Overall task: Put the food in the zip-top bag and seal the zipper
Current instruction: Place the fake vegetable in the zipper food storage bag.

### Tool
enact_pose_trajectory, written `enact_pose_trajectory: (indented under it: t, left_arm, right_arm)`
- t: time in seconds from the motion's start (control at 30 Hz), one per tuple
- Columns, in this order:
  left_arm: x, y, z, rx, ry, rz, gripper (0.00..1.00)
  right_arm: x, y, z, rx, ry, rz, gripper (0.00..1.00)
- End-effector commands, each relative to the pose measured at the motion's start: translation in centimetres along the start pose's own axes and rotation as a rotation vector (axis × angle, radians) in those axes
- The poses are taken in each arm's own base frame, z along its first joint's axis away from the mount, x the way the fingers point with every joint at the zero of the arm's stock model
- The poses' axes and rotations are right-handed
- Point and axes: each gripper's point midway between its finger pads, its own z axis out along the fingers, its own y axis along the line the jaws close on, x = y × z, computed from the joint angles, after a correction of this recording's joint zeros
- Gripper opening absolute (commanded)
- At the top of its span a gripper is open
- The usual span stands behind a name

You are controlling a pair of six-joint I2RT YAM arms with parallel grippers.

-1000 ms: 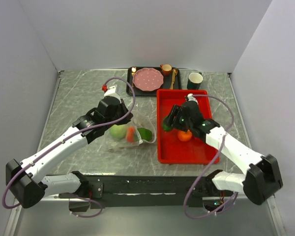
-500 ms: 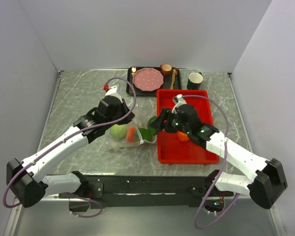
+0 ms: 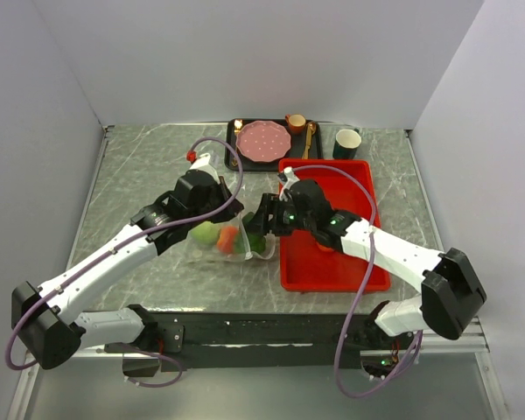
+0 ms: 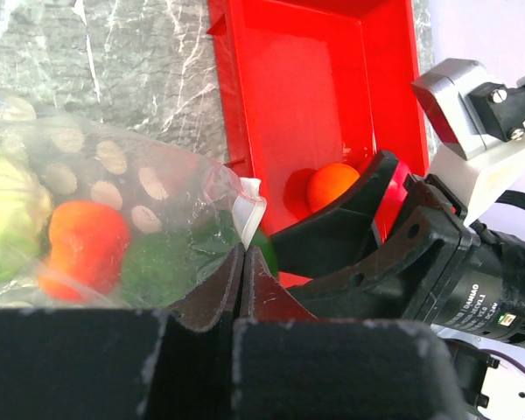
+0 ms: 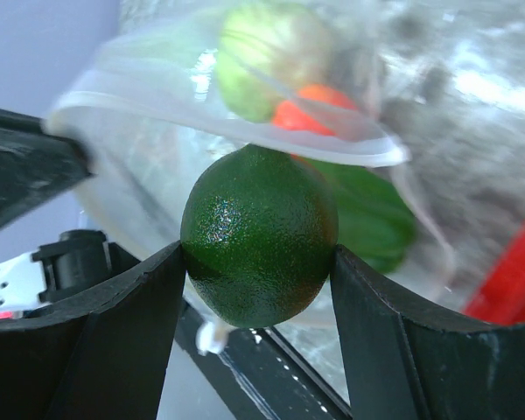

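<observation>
The clear zip-top bag [image 3: 220, 249] lies left of the red tray, and its mouth faces the tray. Inside it show a pale green cabbage [image 3: 206, 234], a red-orange fruit [image 3: 227, 238] and a green pepper [image 3: 261, 242]. My left gripper [image 4: 243, 250] is shut on the bag's mouth edge by the white zipper strip [image 4: 248, 214] and holds that edge up. My right gripper [image 5: 259, 262] is shut on a dark green avocado [image 5: 259, 234], right at the bag's opening. An orange [image 4: 331, 186] rests in the tray behind the right gripper.
The red tray [image 3: 367, 188] sits right of the bag under my right arm. At the back a black tray holds a pink plate [image 3: 263, 141], a small orange cup [image 3: 296, 122] and a gold spoon [image 3: 308, 138]. A dark green cup [image 3: 346, 143] stands beside it.
My right arm has swung left from over the red tray to the bag's mouth, carrying the avocado. The left gripper has kept its hold on the bag edge.
</observation>
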Motion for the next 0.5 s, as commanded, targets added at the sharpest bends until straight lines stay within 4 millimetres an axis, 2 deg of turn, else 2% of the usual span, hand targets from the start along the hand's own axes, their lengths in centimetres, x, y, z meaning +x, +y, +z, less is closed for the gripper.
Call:
enact_pose_trajectory:
  t: [0.0,0.17,0.4,0.47]
  left_arm:
    - [-2.2,-2.3,-0.9,0.077,-0.059,-0.019,0.01]
    - [-3.0,-2.8,-1.7,0.094,-0.085,-0.026,0.01]
    - [-5.2,-3.7,-3.9,0.111,-0.157,-0.039,0.01]
    - [-5.4,-3.6,-4.2,0.102,-0.165,-0.041,0.01]
  right_arm:
    - [-1.6,3.7,0.0,-0.123,-0.034,-0.069,0.51]
    - [-2.1,4.7,0.7,-0.162,-0.033,-0.080,0.57]
    - [-2.6,6.4,1.3,-0.221,-0.038,-0.074,0.59]
    - [-2.6,6.7,1.4,-0.226,-0.033,-0.087,0.63]
